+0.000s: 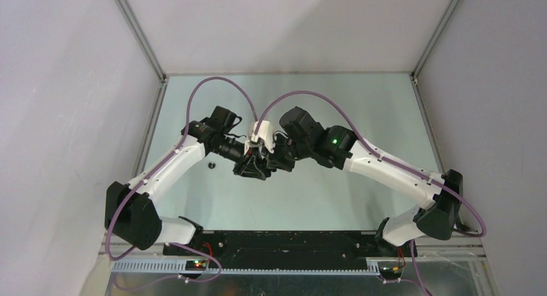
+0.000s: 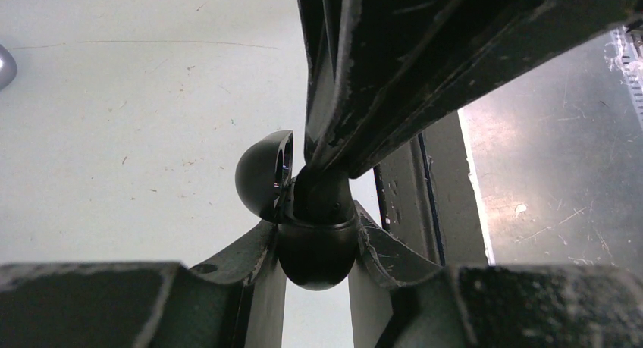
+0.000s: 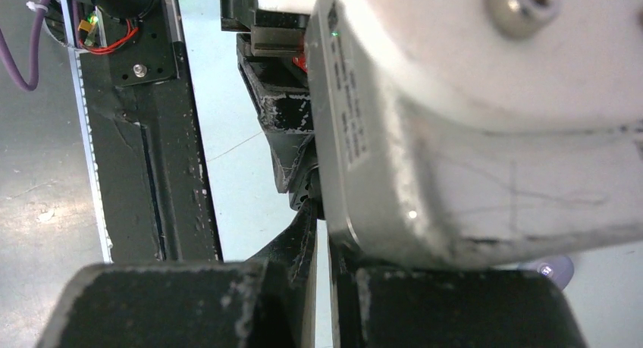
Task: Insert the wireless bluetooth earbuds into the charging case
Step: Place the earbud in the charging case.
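Black charging case point(image 2: 261, 174) clamped in left pincer point(image 2: 318, 240), right pincer point(image 3: 316, 211) pinched together at its mouth, any contents hidden.

Pale green table point(image 1: 361, 193), surface lightly scratched. One small black earbud point(image 1: 210, 164) lies left of centre; one pale purple rounded object also lies on it.

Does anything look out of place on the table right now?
One small black earbud, it seems, lies loose on the table, left of the black charging case the left gripper holds; nothing looks spilled or damaged.
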